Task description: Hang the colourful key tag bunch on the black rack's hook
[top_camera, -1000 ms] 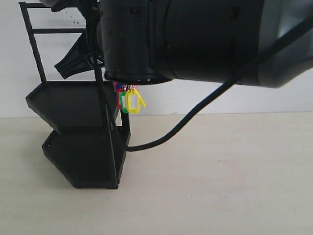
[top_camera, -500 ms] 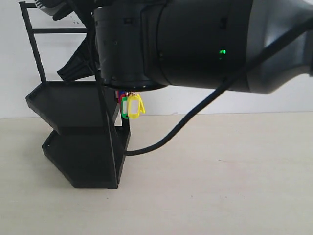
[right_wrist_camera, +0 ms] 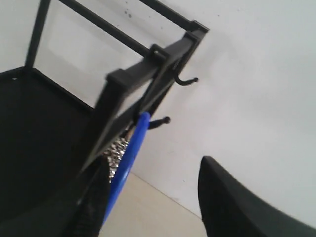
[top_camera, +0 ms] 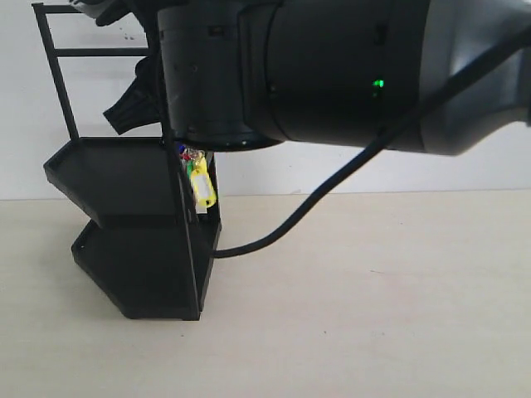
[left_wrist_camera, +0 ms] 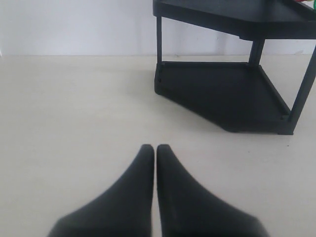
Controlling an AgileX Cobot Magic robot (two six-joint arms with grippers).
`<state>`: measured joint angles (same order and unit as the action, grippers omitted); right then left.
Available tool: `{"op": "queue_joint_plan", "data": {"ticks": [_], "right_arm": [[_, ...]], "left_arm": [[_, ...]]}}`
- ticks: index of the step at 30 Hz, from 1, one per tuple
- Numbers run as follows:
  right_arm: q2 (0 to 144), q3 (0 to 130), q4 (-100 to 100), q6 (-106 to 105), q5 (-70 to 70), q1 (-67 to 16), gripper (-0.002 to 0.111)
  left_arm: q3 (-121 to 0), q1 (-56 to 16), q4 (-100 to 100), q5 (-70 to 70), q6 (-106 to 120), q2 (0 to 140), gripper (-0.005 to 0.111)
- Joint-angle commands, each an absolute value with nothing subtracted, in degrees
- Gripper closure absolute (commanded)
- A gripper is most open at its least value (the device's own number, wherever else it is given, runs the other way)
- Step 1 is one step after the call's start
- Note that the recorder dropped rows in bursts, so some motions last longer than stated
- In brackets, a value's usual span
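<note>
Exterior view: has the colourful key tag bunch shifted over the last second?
Yes. The colourful key tag bunch has moved left, toward the black rack. It hung further out to the right before, and now sits close against the rack's upright posts.

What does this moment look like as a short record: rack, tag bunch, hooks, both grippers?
rack: black rack upright on the table
bunch: colourful key tag bunch hanging beside the rack's front post, clear of the table
loop: blue loop reaches up toward the lower hook; caught or not, cannot tell
upper hook: bare
left gripper: shut, holding nothing
right gripper: open, loop beside one finger
</note>
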<state>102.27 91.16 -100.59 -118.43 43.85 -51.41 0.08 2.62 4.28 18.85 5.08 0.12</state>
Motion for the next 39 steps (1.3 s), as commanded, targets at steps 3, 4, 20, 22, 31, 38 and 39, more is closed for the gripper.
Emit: {"op": "queue_joint_plan", "data": {"ticks": [3,4,20,22,31,38,39], "right_arm": [[98.81,91.52,-99.95,-118.85,55.92,-51.92,0.056],[98.12,91.52,-99.95,-119.31,58.36,-52.09,0.056],[87.69,87.74,-99.95,-121.7,69.96,-52.53,0.109],[84.02,85.02,-99.95,-121.7,69.96,-52.53,0.109],[52.65,60.51,-99.95,-121.7,54.78,-52.53,0.109],[36.61,49.29,-99.95,-119.81,48.46,-52.53,0.109],[35.92,49.29,-99.95,-118.24,49.79,-52.53,0.109]], "left_arm": [[0.0,2.83,4.7,18.08,4.48,0.0,0.102],[0.0,2.83,4.7,18.08,4.48,0.0,0.102],[0.0,2.83,4.7,18.08,4.48,0.0,0.102],[0.0,2.83,4.7,18.08,4.48,0.0,0.102],[0.0,2.83,4.7,18.08,4.48,0.0,0.102],[0.0,2.83,4.7,18.08,4.48,0.0,0.102],[0.0,2.83,4.7,18.08,4.48,0.0,0.102]]}}
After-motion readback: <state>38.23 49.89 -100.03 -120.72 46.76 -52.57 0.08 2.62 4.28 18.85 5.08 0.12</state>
